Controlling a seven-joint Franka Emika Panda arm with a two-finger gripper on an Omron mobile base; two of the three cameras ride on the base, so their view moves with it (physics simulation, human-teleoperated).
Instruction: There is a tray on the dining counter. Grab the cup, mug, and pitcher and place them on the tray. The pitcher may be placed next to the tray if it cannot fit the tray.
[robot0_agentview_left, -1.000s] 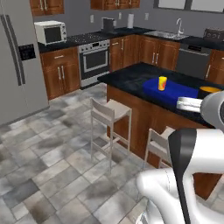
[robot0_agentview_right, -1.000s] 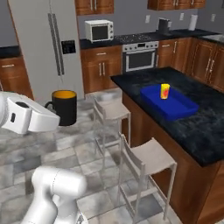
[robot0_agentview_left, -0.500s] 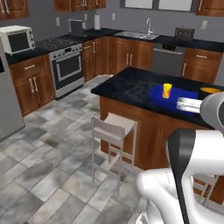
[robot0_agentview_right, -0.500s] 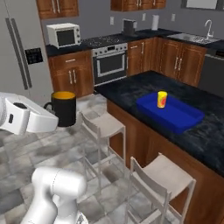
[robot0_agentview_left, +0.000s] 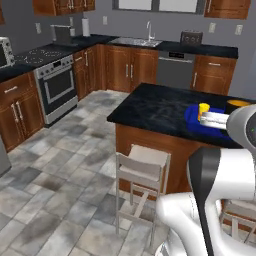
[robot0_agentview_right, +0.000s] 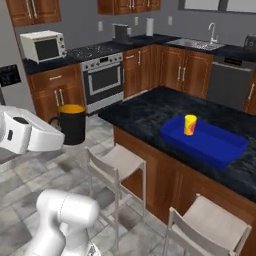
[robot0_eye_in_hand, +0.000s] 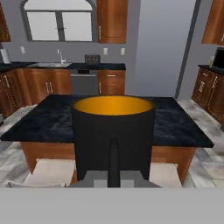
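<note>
In the hand view we see the mug (robot0_eye_in_hand: 113, 140) directly in front of the camera, black outside and orange-yellow inside, upright. Its handle points toward us and sits between the two fingertips, which show on either side of it; the jaws are closed together on this handle. In the right base view the mug (robot0_agentview_right: 72, 124) hangs in the air at the end of the white arm, over the floor and well apart from the dining counter (robot0_agentview_right: 150, 112). On that counter lies the blue tray (robot0_agentview_right: 220, 150), and the yellow cup (robot0_agentview_right: 190, 124) stands upright inside it, near its left end. In the left base view the arm covers part of the tray (robot0_agentview_left: 192, 119), and the cup (robot0_agentview_left: 203, 110) is half hidden behind it. Two stools (robot0_agentview_right: 117, 162) stand beside the counter.
</note>
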